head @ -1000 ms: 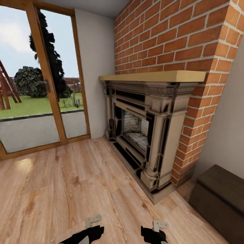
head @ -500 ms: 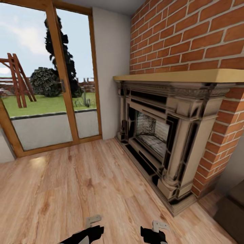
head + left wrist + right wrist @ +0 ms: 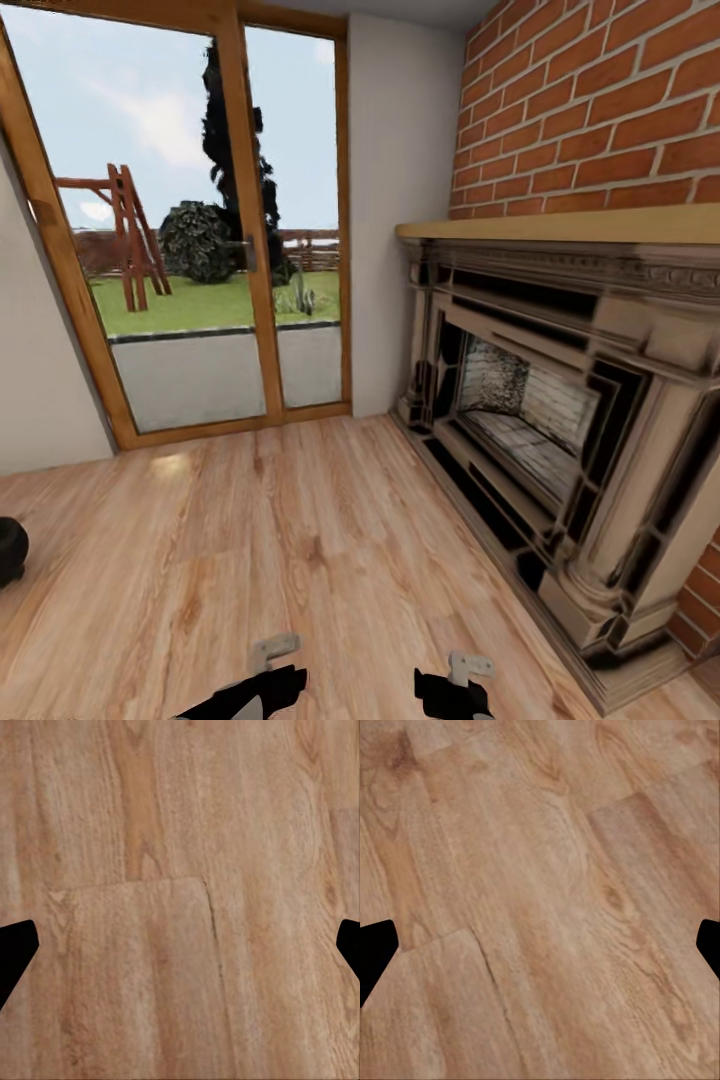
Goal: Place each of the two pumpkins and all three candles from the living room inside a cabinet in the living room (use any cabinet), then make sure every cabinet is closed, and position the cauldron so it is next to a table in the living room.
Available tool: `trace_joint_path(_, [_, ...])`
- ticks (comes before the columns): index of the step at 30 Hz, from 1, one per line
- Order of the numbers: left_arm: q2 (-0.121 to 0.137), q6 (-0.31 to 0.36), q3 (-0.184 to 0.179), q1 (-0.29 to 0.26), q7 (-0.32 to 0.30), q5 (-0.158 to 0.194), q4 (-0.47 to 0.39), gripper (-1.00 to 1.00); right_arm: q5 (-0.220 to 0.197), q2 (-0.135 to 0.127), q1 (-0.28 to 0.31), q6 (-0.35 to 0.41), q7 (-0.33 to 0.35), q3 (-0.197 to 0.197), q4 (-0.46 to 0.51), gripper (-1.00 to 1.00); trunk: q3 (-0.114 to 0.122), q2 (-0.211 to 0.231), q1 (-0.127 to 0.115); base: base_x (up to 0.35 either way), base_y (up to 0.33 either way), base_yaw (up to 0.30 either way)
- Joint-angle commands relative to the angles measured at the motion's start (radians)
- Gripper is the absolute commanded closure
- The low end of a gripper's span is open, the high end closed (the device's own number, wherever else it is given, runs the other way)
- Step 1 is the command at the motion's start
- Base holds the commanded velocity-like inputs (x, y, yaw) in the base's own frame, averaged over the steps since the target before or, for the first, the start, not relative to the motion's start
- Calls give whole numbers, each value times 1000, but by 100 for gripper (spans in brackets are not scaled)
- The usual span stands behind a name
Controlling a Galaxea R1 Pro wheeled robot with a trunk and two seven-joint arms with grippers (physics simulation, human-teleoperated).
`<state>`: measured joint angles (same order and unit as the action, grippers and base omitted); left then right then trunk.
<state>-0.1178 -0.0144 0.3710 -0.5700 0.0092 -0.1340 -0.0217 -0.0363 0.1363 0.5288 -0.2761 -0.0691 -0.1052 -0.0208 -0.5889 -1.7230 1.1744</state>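
A black round shape, likely the cauldron, pokes in at the left edge of the head view, standing on the wood floor and mostly cut off. Pumpkins, candles, cabinet and coffee table are out of view. My two arms are tucked low at the bottom of the head view, the left arm and the right arm. Looking straight down at bare planks, my left gripper is open, its black fingertips far apart. My right gripper is likewise open over bare floor, fingertips wide, holding nothing.
An ornate grey-black fireplace with a tan mantel stands on the right under a red brick wall. A wood-framed glass door fills the far wall. Light wood-plank floor stretches between them.
The whole head view has swung left: the fireplace slid to the right, the dark brown unit at the right edge left the picture, and the black pot's edge came in at left. The arms hold their pose.
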Motion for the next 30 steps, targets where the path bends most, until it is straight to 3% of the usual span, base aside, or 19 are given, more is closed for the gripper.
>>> trace_joint_path(1, [0, -1, 8, -1, 1, -10, 0, -100, -4, 0, 1, -6, 0, -6, -2, -100, -1, 0, 0, 288, 135, 281])
trace_joint_path(30, [1, 2, 9, -1, 3, -10, 0, -100, -4, -3, 1, -6, 0, -7, -1, -100, -1, 0, 0, 327, 18, 273])
